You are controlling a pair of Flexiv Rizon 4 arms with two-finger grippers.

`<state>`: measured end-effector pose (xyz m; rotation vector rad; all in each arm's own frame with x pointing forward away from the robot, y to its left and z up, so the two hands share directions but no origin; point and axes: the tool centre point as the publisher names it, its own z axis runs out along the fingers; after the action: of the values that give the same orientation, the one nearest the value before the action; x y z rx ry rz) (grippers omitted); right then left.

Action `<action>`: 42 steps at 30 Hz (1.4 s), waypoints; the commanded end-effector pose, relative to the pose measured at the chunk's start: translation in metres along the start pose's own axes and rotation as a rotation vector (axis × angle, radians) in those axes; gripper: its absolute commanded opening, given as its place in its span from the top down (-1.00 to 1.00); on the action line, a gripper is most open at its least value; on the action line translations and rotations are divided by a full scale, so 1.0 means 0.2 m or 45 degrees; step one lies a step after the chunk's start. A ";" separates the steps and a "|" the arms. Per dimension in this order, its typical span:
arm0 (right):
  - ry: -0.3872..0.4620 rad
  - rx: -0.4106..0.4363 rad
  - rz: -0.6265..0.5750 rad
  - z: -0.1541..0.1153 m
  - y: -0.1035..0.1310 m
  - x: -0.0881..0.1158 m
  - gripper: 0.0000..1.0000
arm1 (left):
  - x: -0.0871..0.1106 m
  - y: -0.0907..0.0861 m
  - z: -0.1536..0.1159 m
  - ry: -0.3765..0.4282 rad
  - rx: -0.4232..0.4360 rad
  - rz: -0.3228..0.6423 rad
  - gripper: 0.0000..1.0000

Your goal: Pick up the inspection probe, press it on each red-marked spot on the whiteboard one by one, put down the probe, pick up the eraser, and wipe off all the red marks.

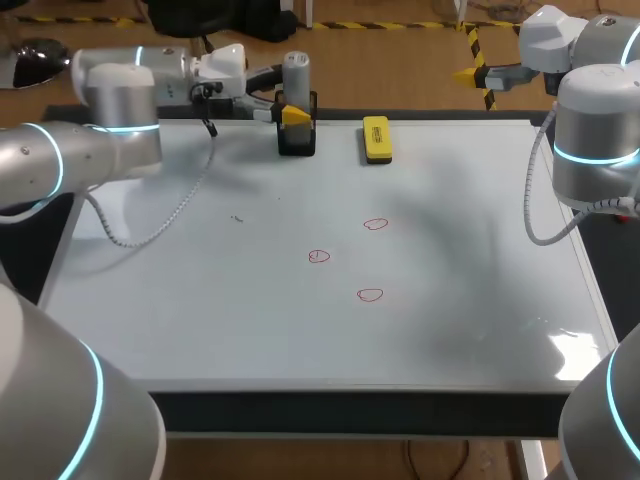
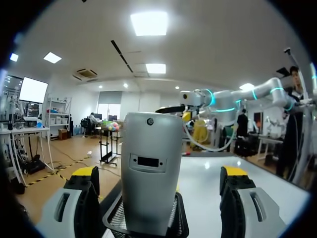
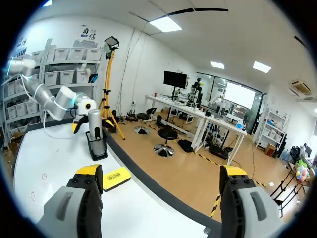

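The inspection probe point(image 1: 296, 75), a single grey cylinder, is standing upright with its long axis vertical and its rounded top pointing up. Its lower end is sitting in one black mesh holder point(image 1: 297, 138) at the far edge of the whiteboard point(image 1: 200, 300). One yellow eraser point(image 1: 376, 139) is lying flat just beside the holder, with its long axis running away from me. Three red marks are showing near the board's middle: point(image 1: 375, 224), point(image 1: 319, 256) and point(image 1: 370, 294).

The left gripper point(image 2: 159, 182) is sitting level with the probe, and its fingers point(image 2: 84, 191) are spreading wide on either side of the body without touching it, so it is gripping nothing. The right gripper point(image 3: 161, 177) is hanging beyond the board's far right corner, its fingers also standing wide apart and carrying nothing.
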<state>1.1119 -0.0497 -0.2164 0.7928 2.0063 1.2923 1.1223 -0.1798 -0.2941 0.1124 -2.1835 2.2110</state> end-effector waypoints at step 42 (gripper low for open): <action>0.001 0.001 0.000 0.00 0.00 0.00 -1.00 | -0.05 0.04 -0.01 -0.025 -0.008 -0.009 0.04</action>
<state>1.1119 -0.0497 -0.2164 0.7927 2.0064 1.2923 1.1320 -0.1784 -0.2989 0.1412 -2.1994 2.2063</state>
